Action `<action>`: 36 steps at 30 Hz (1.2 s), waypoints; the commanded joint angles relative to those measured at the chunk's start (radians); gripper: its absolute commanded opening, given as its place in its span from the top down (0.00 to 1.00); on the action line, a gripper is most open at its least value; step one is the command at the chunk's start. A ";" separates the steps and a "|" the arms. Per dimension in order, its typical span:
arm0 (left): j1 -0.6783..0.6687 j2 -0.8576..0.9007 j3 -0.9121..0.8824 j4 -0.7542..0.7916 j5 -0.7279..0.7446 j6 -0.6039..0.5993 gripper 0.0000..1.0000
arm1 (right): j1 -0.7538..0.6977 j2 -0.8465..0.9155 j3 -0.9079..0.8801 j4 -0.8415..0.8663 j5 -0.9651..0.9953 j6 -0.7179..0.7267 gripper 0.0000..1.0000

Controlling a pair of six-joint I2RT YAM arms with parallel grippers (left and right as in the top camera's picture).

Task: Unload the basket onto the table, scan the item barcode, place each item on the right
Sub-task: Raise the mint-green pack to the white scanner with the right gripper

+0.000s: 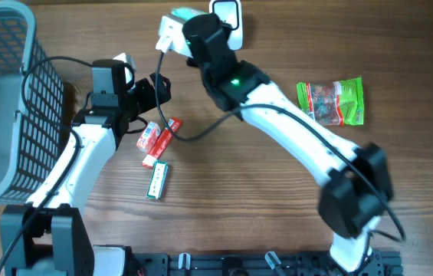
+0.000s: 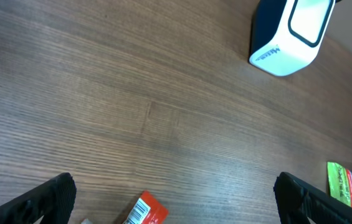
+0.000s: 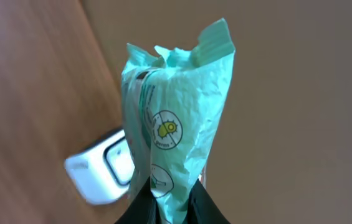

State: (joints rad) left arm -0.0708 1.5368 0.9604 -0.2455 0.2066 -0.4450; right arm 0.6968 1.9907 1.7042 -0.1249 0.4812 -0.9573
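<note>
On the wooden surface [image 1: 277, 192] a grey basket [image 1: 9, 100] stands at the left edge. The right hand [image 3: 163, 208] is pressed on the lower end of a mint-green packet [image 3: 176, 118] and holds it upright above the surface, close to the white scanner [image 1: 230, 17] at the far side; I cannot tell which face of the packet is turned toward it. The left hand [image 2: 176, 183] is spread wide above bare wood, just beside two red packs [image 1: 159, 138], with a green snack bag [image 1: 331, 101] well apart at the right and a small green-and-white pack [image 1: 157, 181] nearer the front.
</note>
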 commanded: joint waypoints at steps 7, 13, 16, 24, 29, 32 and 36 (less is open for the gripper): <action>0.004 -0.018 0.003 -0.006 -0.010 0.026 0.00 | -0.115 0.278 0.021 0.543 0.050 -0.100 0.96; 0.003 -0.018 0.003 -0.006 -0.010 0.026 0.00 | -0.209 0.297 0.021 0.528 -0.083 0.294 0.96; 0.003 -0.018 0.003 -0.006 -0.010 0.026 0.00 | -0.225 0.310 0.021 0.527 -0.124 0.351 0.96; 0.003 -0.018 0.003 -0.006 -0.010 0.026 0.00 | -0.211 0.317 0.021 0.577 -0.112 0.328 0.96; 0.003 -0.018 0.003 -0.006 -0.010 0.026 0.00 | -0.197 0.374 0.021 0.631 -0.122 0.105 0.96; 0.003 -0.018 0.003 -0.006 -0.010 0.026 0.00 | -0.197 0.441 0.021 0.699 -0.115 -0.020 0.96; 0.003 -0.018 0.003 -0.006 -0.010 0.026 0.00 | -0.197 0.443 0.021 0.725 -0.116 -0.019 0.96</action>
State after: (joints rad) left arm -0.0708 1.5368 0.9604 -0.2535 0.2028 -0.4454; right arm 0.4995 2.4371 1.7061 0.5777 0.3485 -0.9474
